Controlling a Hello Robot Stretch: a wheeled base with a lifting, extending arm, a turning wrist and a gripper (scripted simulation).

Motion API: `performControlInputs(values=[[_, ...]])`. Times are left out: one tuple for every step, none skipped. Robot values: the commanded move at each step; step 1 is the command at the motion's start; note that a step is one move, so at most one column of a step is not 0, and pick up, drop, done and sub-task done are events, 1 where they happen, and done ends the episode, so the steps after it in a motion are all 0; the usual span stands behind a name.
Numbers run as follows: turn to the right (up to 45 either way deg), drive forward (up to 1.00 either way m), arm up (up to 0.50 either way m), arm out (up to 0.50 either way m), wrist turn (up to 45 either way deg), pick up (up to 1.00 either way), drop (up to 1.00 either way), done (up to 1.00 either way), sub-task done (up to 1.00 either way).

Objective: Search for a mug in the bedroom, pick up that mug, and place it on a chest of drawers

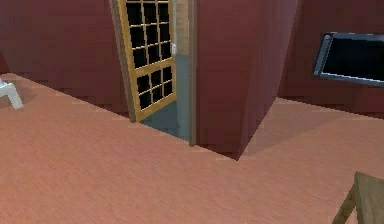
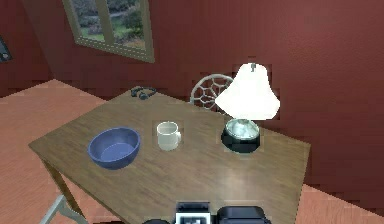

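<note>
White mug [image 2: 168,135] stands on table [image 2: 205,172] (beside blue bowl [image 2: 113,148]).

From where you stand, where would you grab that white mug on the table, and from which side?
Probably take the mug around its round body, coming from the near edge of the table. It stands upright, mouth up, and a handle can be made out on its right side. The blue bowl and the lamp flank it, both apart, so the near side looks freest.

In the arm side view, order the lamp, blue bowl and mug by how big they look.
Largest to smallest: lamp, blue bowl, mug. All stand on the same table, so nearness hardly skews it.
</note>
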Motion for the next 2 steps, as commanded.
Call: performControlInputs(values=[[0.0, 0.00, 0.00, 0.42, 0.0, 0.00, 0.00, 0.00, 0.00], [0.0, 0.00, 0.00, 0.00, 45.0, 0.00, 0.00, 0.00, 0.00]])
